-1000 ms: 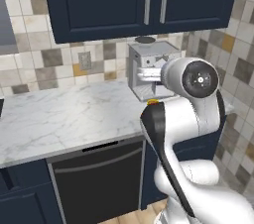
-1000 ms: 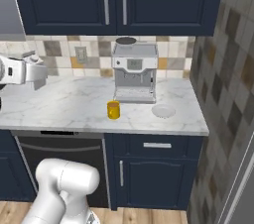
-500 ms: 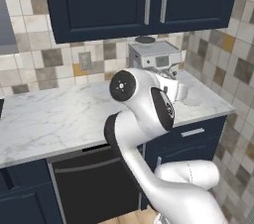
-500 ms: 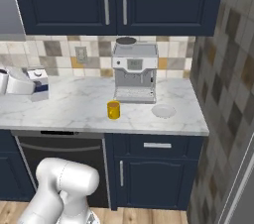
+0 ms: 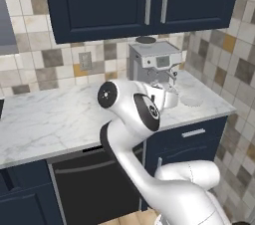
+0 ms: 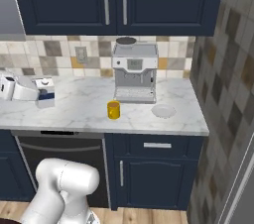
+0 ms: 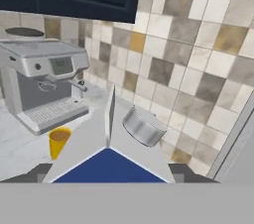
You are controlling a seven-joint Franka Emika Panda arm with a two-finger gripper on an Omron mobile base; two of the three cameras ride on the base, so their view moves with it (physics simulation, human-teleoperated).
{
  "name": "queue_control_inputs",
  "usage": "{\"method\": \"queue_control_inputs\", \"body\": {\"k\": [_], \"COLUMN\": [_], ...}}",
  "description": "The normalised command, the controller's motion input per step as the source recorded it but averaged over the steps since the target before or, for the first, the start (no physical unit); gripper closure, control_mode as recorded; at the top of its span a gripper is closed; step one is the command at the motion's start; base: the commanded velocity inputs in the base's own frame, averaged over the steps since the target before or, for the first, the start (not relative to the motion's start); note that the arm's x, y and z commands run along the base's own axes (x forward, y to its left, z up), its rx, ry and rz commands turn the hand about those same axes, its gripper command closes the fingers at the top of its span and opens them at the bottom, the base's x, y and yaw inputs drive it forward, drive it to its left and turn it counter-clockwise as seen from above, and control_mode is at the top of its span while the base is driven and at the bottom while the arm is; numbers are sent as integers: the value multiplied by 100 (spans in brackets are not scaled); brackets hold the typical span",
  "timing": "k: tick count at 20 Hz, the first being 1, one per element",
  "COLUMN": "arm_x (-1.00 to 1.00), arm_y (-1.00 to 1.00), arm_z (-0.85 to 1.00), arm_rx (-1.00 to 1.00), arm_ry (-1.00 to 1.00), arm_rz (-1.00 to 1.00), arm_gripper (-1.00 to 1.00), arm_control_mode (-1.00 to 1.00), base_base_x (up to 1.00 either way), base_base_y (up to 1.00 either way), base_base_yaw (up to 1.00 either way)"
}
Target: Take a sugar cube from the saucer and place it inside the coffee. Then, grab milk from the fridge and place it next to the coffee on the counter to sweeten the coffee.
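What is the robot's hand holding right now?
Gripper: closed on the small white milk carton with a dark blue patch, in the air in front of the white marble counter.

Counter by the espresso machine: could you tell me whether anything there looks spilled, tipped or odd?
Nothing stands out. The coffee stands upright on the counter before the espresso machine, the saucer lies flat to its right, and the milk sits upright in the pincer, in the air in front of the counter.
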Motion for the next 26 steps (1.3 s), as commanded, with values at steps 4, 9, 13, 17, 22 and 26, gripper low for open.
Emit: {"method": "queue_control_inputs", "body": {"k": [4,9,13,17,22,26], "arm_x": [48,49,46,49,45,18], "arm_y": [0,0,0,-1,-11,-30], "arm_z": [-49,-38,-38,-34,-32,-40], "arm_rx": [-5,-4,0,1,6,11], "arm_ry": [8,5,0,0,2,4], "arm_rz": [-7,-7,-2,0,0,0], "arm_gripper": [100,100,100,100,100,100], "arm_control_mode": [-100,-100,-100,-100,-100,-100], "base_base_x": [0,0,0,0,0,0], "base_base_y": [0,0,0,0,0,0], "base_base_yaw": [0,0,0,0,0,0]}}
